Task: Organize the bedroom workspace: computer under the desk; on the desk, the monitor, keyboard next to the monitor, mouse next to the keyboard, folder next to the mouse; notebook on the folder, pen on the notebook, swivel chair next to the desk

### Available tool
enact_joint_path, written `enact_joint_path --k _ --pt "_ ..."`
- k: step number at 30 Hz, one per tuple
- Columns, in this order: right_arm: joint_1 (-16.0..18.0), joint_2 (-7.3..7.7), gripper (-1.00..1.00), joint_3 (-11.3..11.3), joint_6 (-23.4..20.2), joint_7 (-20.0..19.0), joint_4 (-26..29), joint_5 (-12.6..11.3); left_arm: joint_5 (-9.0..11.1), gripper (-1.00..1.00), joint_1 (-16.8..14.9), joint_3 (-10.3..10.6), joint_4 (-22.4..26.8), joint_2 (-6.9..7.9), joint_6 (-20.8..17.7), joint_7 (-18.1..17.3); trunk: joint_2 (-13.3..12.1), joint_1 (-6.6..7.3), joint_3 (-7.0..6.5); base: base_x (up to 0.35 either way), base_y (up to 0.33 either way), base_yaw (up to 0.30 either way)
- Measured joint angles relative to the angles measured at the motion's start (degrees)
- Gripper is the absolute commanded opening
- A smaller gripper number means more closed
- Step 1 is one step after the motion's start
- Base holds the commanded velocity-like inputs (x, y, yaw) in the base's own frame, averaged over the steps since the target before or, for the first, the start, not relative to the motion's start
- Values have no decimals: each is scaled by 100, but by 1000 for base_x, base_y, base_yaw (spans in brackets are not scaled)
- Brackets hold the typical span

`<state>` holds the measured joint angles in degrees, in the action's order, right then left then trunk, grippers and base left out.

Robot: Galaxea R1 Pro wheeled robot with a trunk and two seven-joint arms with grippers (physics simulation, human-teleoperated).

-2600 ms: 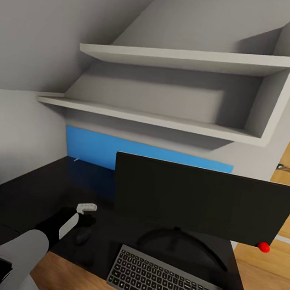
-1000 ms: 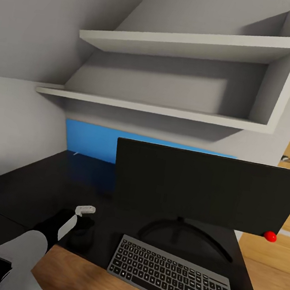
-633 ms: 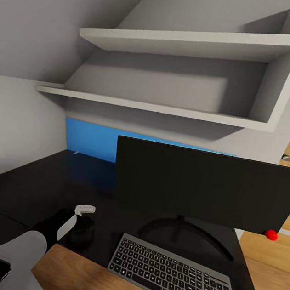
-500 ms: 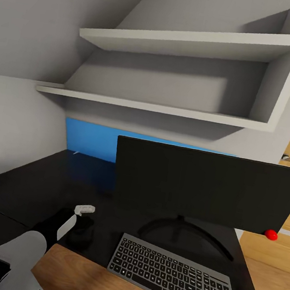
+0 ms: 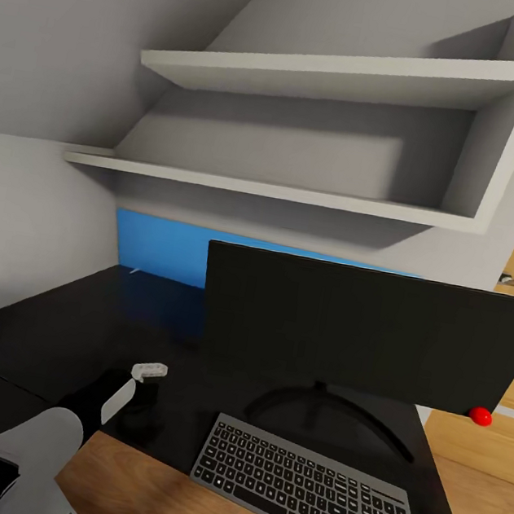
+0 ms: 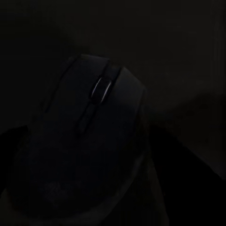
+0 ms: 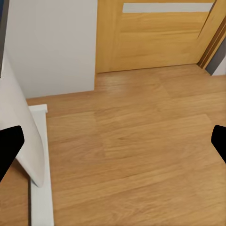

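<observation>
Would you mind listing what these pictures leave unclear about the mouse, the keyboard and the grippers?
- Mouse: left wrist view is too dark to show whether the fingers touch it; in the head view the left gripper covers it.
- Keyboard: its near right corner is cut off by the head view's lower edge.
- Right gripper: only the fingertips show, wide apart.

The left arm reaches forward from the lower left of the head view, its grey upper sleeve giving way to a black forearm with a white panel and a small white piece at the wrist. The left gripper [image 5: 141, 413] is lowered near the front edge of the desk [image 5: 48, 333], over the mouse [image 6: 89, 141]; whether its jaws are closed cannot be told. In the right wrist view, the right gripper [image 7: 113, 143] has its black fingertips [image 7: 9, 143] spread wide apart with nothing between them.
</observation>
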<state>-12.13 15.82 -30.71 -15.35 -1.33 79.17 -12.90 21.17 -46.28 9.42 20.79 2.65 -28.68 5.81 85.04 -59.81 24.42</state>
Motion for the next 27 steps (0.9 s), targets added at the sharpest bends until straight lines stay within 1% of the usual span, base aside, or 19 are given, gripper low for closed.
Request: enact_joint_path --k 6,9,13,14,16,18,22,27 --pt "0 -15 100 0 0 -1 2 0 3 -100 -1 -9 7 -5 -6 -16 0 0 0 0 0 0" --pt "0 -17 100 0 0 -2 1 0 -37 -100 -5 -6 4 -20 -11 -25 0 0 0 0 0 0" --pt "0 -17 100 0 0 -2 2 0 8 -100 -5 -9 3 -8 -7 -26 0 0 0 0 0 0" --pt "0 -17 100 0 0 -2 2 0 -45 -100 -6 -2 -10 -5 1 -28 0 0 0 0 0 0" --pt "0 -17 100 0 0 -2 2 0 -21 -100 -7 -8 17 -6 -23 -10 0 0 0 -10 0 0" --pt "0 -17 100 0 0 -1 2 3 -55 -100 -4 -3 43 2 -77 -2 0 -2 0 -160 0 0" --pt "0 -17 100 0 3 2 -3 4 -35 -100 -5 -8 93 15 -213 -10 0 -3 0 -205 0 0" --pt "0 -22 100 2 7 5 -7 9 -26 -100 -6 -9 120 19 -278 -13 0 -1 0 -57 0 0"
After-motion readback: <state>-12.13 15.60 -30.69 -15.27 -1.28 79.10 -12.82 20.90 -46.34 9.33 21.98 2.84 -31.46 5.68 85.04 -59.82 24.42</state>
